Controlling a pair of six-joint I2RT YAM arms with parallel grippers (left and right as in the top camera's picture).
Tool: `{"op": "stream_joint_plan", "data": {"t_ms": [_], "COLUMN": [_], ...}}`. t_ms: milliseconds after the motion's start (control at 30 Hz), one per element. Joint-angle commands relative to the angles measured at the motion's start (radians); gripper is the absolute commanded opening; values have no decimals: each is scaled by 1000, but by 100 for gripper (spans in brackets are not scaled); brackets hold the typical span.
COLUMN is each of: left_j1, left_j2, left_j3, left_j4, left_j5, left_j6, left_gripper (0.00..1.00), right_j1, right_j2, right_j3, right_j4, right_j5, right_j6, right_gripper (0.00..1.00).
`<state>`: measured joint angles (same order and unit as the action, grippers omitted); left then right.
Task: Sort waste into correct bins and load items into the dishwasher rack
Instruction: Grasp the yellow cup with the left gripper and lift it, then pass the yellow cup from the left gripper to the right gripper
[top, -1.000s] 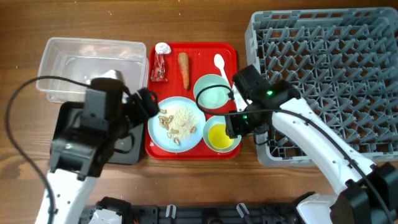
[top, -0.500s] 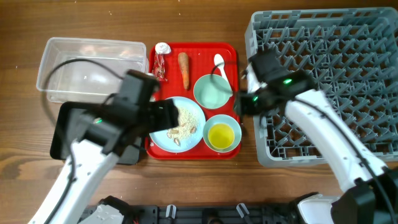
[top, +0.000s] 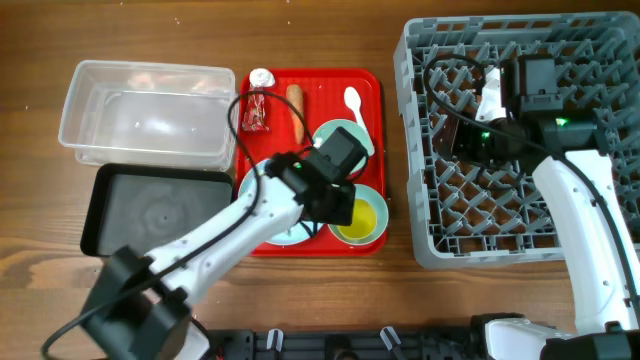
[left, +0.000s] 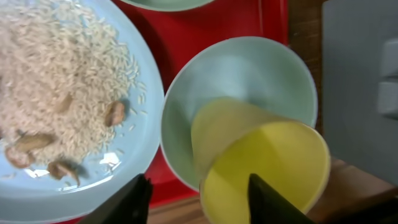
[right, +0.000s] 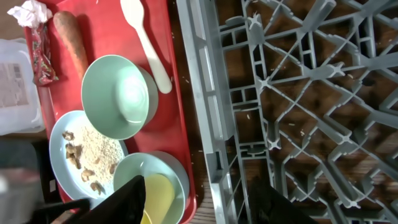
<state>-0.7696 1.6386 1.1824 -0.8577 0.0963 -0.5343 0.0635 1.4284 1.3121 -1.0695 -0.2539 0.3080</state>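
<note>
Left gripper: your left gripper (left: 199, 200) hangs low over the front right corner of the red tray (left: 217, 28), jaws about half open and closing on the yellow cup.
Under it: you're looking straight down at a pale green bowl (left: 249, 68) with a yellow cup (left: 267, 168) lying tilted inside it.
Beside the bowl: the plate (left: 140, 134) touches or nearly touches the bowl's left rim. It carries a heap of rice (left: 56, 68) with a few brown bits in it.
Right gripper: your right gripper (right: 202, 202) is over the left edge of the dishwasher rack (right: 196, 93), fingers wide apart and holding nothing.
Rack: it sits on the table (top: 40, 30) just right of the tray. No dishes show in the slots you can see.
Back of the tray: a second bowl (right: 118, 96) sits behind the plate and the cup's bowl, with a white spoon (right: 147, 46) lying just beside its rim.
Waste: the carrot (right: 71, 40) lies lengthwise at the tray's far end. A red wrapper (right: 40, 56) lies next to it, with a crumpled tissue (right: 25, 12) at the wrapper's far end.
Bins: the clear bin (top: 90, 85) and the black bin (top: 150, 215) stand left of the tray, the clear one farther back. Both look bare inside.
Arms: the left arm reaches across the black bin's corner and hides much of the plate from overhead.
</note>
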Motion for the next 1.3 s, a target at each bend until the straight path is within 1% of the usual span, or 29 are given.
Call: {"op": "stream_joint_plan", "data": {"t_ms": [0, 100, 133, 200, 233, 333, 467, 600, 667, 700, 733, 767, 833, 867, 900, 933, 1000, 1033, 1067, 1133, 1267], "left_j1": [-6, -6, -6, -5, -6, -5, 32, 148, 268, 345, 430, 497, 620, 671, 721, 753, 787, 788, 784, 768, 738], "left_j2": [58, 58, 58, 58, 58, 51, -34, -167, -250, -289, -320, -336, -350, -350, -348, -346, -344, -344, -344, -344, -344], "left_j3": [9, 9, 9, 9, 9, 10, 50, 116, 128, 128, 128, 128, 128, 128, 128, 128, 128, 128, 128, 128, 128], "left_j4": [18, 21, 22, 21, 21, 12, -35, -72, -52, -31, -8, 9, 33, 37, 39, 40, 47, 63, 79, 99, 104], "left_j5": [4, 4, 3, -5, -8, -7, 53, 158, 281, 376, 505, 619, 839, 934, 1030, 1093, 1183, 1220, 1250, 1284, 1283], "left_j6": [7, 7, 7, 7, 7, 7, 7, 7, 8, 9, 19, 27, 27, 27, 29, 31, 34, 33, 33, 32, 33], "left_gripper": [43, 31, 25, 10, 4, 4, 4, 4, 4, 4, 4, 4, 4, 4, 4, 4, 4, 4, 4, 4, 4], "right_j1": [1, 1, 1, 1, 1, 1, 1, 1, 1, 1, 1, 1, 1, 1, 1, 2, 11, 19, 29, 52, 98], "right_j2": [-5, -5, -5, -5, -5, -5, -5, -5, -6, -6, -6, -6, -6, -6, -6, -6, -6, -6, -6, -6, -6], "right_j3": [18, 18, 18, 18, 17, 17, 17, 17, 17, 17, 17, 17, 17, 17, 17, 17, 17, 17, 17, 17, 17], "right_j4": [-5, -3, -3, 0, 3, 10, 10, 13, 40, 65, 90, 125, 192, 247, 293, 359, 472, 533, 589, 678, 814], "right_j5": [-17, -16, -16, -16, -16, -16, -16, -40, -181, -306, -417, -541, -690, -800, -888, -996, -1151, -1196, -1224, -1268, -1278], "right_j6": [-24, -24, -24, -24, -24, -24, -24, -28, -111, -169, -208, -230, -230, -230, -230, -229, -215, -181, -145, -101, -8], "right_gripper": [55, 55, 55, 55, 55, 55, 56, 55, 52, 51, 50, 50, 50, 50, 52, 54, 67, 74, 78, 82, 84]}}
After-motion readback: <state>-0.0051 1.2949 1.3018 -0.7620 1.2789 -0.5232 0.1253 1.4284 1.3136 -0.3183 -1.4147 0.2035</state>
